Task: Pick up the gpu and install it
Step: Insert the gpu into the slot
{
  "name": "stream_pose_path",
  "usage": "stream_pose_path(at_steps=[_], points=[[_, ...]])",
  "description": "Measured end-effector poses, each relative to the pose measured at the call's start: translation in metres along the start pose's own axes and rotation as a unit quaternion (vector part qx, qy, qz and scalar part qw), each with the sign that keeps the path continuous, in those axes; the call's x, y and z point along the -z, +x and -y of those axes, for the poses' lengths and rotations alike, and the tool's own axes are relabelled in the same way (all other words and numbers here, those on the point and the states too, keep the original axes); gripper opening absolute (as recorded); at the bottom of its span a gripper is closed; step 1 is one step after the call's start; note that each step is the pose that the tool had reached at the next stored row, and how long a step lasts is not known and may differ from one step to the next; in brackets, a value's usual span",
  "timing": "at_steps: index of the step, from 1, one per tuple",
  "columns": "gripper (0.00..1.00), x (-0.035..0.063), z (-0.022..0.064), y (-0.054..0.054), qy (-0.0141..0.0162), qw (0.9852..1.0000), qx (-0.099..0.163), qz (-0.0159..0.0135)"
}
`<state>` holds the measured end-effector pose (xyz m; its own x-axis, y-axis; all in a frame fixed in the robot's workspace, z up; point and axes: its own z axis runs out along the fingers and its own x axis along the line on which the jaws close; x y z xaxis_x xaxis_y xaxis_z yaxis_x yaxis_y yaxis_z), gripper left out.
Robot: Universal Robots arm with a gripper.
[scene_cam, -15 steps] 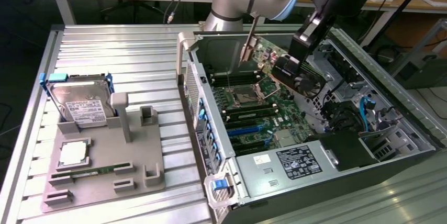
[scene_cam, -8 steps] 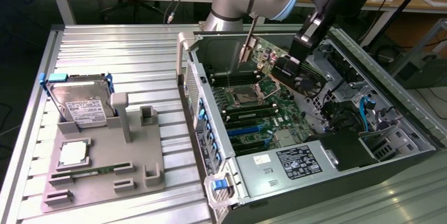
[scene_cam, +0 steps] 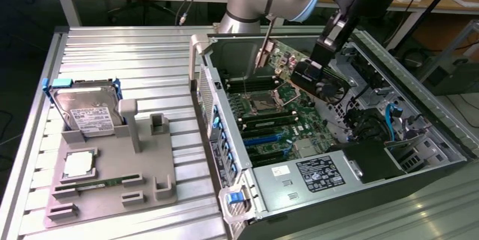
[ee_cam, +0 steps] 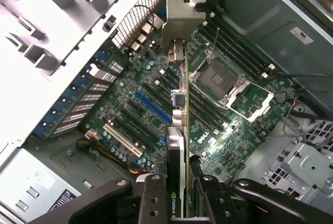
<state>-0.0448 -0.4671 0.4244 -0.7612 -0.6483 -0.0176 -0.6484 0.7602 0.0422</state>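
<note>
Hanging inside the open computer case (scene_cam: 419, 156) is the gpu (scene_cam: 311, 77), held on edge above the motherboard (scene_cam: 281, 119). The gripper (scene_cam: 323, 55) comes down from above and is clamped on the card's upper edge. From the wrist I see the two black fingers (ee_cam: 153, 198) pressed against either face of the gpu (ee_cam: 176, 146), close to its green label. The card's silver bracket (ee_cam: 179, 21) points toward the slotted rear wall of the case. Seen edge-on, the card lies between the blue slot (ee_cam: 153, 107) and the cpu socket (ee_cam: 218, 78). I cannot tell whether its lower edge touches any slot.

The case lies on its side along the edge of the ribbed metal table (scene_cam: 127, 55) at the exterior view's right, its power supply (scene_cam: 314, 175) toward the near edge. Well apart, by the table's edge at the exterior view's left, sits a grey fixture (scene_cam: 150, 189). A hard drive (scene_cam: 88, 114) leans in its far end, a processor chip (scene_cam: 78, 164) lies flat nearer, and a slim green RAM stick (scene_cam: 105, 183) sits just beside that.
</note>
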Motion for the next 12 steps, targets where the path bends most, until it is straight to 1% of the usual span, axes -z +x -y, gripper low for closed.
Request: stream_pose_path(at_steps=[12], points=[[0.27, 0.0, 0.0, 0.0, -0.0005, 0.9996, 0.027, -0.0012]])
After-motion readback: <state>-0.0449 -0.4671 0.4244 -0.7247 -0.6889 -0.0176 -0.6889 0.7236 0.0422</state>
